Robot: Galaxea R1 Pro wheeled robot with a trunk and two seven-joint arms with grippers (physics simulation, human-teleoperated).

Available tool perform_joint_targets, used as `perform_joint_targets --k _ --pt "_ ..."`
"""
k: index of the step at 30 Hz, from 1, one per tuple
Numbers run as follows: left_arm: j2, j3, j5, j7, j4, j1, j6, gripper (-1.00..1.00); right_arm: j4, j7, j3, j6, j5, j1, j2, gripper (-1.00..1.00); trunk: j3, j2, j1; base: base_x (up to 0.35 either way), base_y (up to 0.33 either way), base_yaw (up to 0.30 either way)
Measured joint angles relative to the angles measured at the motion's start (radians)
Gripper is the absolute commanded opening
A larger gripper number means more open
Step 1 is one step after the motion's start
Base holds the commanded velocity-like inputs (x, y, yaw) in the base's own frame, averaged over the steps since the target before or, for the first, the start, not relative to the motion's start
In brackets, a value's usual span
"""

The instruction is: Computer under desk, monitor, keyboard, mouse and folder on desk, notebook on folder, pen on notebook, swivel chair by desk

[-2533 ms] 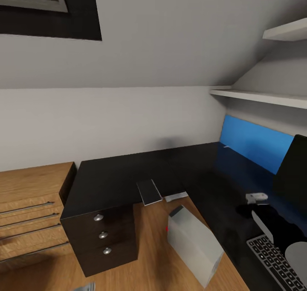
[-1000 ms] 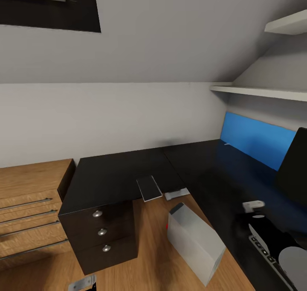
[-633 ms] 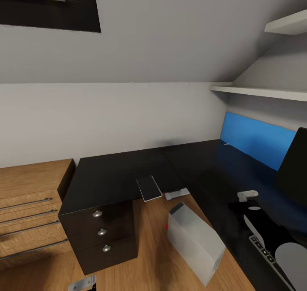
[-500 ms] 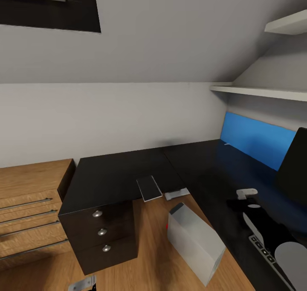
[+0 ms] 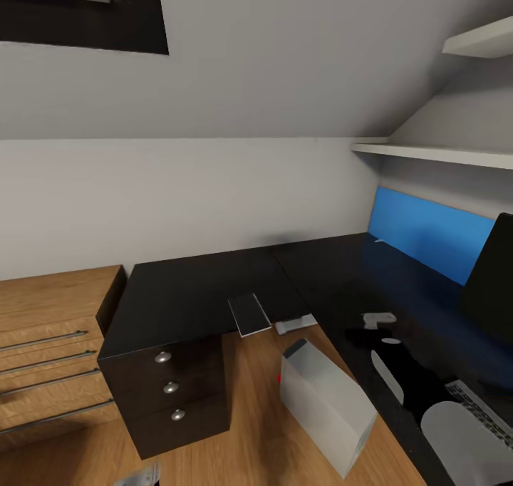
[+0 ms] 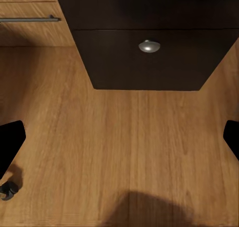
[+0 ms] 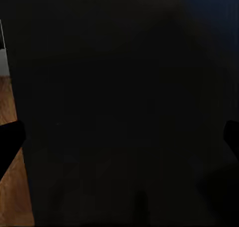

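Both hands open, empty; right hand (image 5: 365, 335) over desk (image 5: 214, 293); left seemingly above floor (image 6: 124, 152).

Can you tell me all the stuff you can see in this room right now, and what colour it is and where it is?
desk: 1, glossy black, L-shaped, along the walls.
drawer knobs: 3, silver, on the desk's front.
notebook: 1, dark with white edges, at the desk's front edge, partly overhanging.
computer: 1, silver-grey, tilted on the wood floor beside the desk.
monitor: 1, black, on the desk at the right.
keyboard: 1, grey keys, on the desk below the monitor, partly hidden.
back panel: 1, blue, behind the desk.
shelves: 2, white, on the wall above.
chest of drawers: 1, light wood, left of the desk.
right arm: 1, black and grey, over the desk; its fingers spread open.
left fingers: black, spread open over the floor.
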Motion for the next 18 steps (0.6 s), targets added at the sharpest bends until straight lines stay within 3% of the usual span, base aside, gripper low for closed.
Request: perform_joint_targets --k 2,3,4,5,9,14,18 --pt "0.000 0.000 0.000 0.000 0.010 0.000 0.000 1.00 0.000 -0.034 0.001 -0.001 0.002 0.001 0.025 1.00 0.001 0.000 0.000 0.000 0.000 0.122" --pt "0.001 0.000 -0.001 0.000 0.017 0.000 0.000 1.00 0.000 -0.095 0.001 -0.003 0.001 0.005 0.061 1.00 0.001 0.000 0.000 0.000 0.000 0.173" --pt "0.001 0.001 -0.001 0.000 0.021 0.000 0.000 1.00 -0.001 -0.120 0.001 -0.004 0.002 0.006 0.075 1.00 0.002 0.000 0.000 0.000 0.000 0.213" --pt "0.002 0.001 -0.001 0.000 0.026 0.000 0.000 1.00 -0.001 -0.185 0.003 -0.006 0.001 0.013 0.106 1.00 0.002 0.000 0.000 0.000 0.000 0.223" --pt "0.003 0.002 0.000 -0.001 0.030 0.000 0.000 1.00 -0.001 -0.285 0.009 -0.011 0.001 0.029 0.170 1.00 0.003 0.000 0.000 -0.140 0.000 0.258" --pt "0.003 0.005 0.001 0.000 0.048 0.000 0.001 1.00 0.019 -0.304 0.021 -0.023 0.036 0.045 0.231 1.00 0.003 0.000 0.001 -0.302 0.000 0.276" --pt "0.004 0.005 0.000 -0.002 0.104 -0.001 0.000 1.00 0.089 -0.306 0.031 -0.086 0.085 0.049 0.283 1.00 0.002 0.000 0.001 -0.327 0.000 0.278"
